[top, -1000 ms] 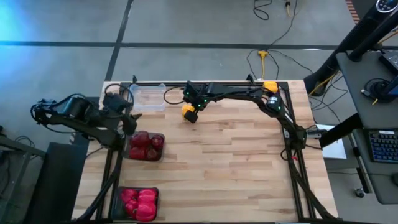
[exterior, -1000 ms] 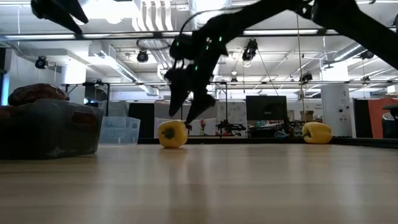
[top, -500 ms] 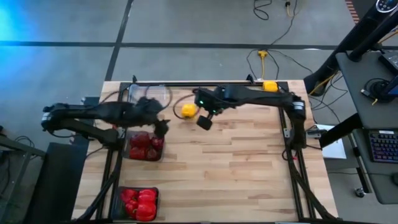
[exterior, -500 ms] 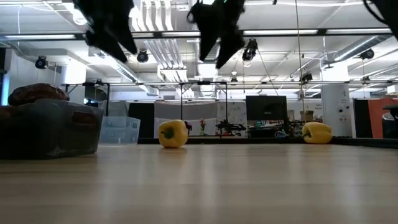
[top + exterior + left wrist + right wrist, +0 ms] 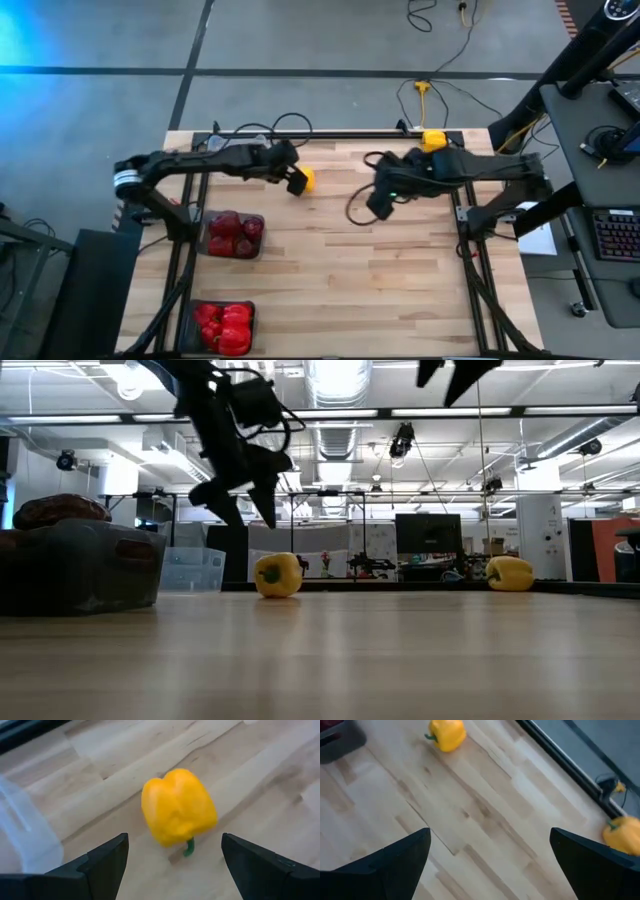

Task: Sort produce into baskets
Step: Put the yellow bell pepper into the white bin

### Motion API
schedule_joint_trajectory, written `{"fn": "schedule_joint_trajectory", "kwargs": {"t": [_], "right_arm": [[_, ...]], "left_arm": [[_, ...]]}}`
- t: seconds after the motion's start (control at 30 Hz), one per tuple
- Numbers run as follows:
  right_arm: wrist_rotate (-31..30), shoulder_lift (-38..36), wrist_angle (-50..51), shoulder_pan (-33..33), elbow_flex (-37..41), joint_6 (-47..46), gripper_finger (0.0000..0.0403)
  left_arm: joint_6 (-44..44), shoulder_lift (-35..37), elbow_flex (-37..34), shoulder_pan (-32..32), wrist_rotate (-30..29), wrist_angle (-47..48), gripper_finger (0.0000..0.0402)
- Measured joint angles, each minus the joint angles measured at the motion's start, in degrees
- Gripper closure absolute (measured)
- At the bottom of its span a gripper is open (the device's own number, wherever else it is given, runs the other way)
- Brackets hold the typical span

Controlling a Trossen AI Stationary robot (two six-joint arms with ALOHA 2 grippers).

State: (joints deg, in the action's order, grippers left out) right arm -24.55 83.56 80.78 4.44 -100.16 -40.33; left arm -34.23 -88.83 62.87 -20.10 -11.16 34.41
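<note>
A yellow pepper (image 5: 306,178) lies on its side on the wooden table, at the middle of the far half; it also shows in the low view (image 5: 278,575) and the left wrist view (image 5: 179,813). My left gripper (image 5: 294,178) hangs open just above it (image 5: 243,500), touching nothing, with a finger to either side in the left wrist view (image 5: 175,870). My right gripper (image 5: 380,205) is open and empty, high above the table to the pepper's right. A second yellow pepper (image 5: 433,138) lies at the far right edge. The clear tub (image 5: 190,570) stands at the far left.
A dark tub (image 5: 235,233) of maroon peppers stands at the left, and another tub (image 5: 222,325) of red peppers at the near left corner. A black rail (image 5: 340,133) runs along the far edge. Bare wood lies across the table's middle and right.
My right gripper has risen from over the yellow pepper and drawn back toward the table's right edge. My left gripper has swung from above the left tubs toward the right, to just over the pepper. The pepper has stayed in place.
</note>
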Motion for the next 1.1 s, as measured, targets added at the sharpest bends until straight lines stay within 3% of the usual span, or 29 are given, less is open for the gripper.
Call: {"fn": "schedule_joint_trajectory", "kwargs": {"t": [0.23,0.6,1.1], "right_arm": [[0.1,-8.5,-0.1,1.4,11.9,-5.4,0.0003],[1.1,-15.4,-0.4,2.1,25.5,-12.4,0.0003],[1.2,-15.2,-7.4,2.1,28.5,-13.7,0.0003]], "left_arm": [[-2.9,-8.7,6.3,-1.9,5.8,0.7,0.0099],[-8.3,-14.1,9.9,-6.2,6.5,1.3,0.0092],[-6.2,-18.2,9.5,-6.2,10.6,-3.4,0.0092]]}}
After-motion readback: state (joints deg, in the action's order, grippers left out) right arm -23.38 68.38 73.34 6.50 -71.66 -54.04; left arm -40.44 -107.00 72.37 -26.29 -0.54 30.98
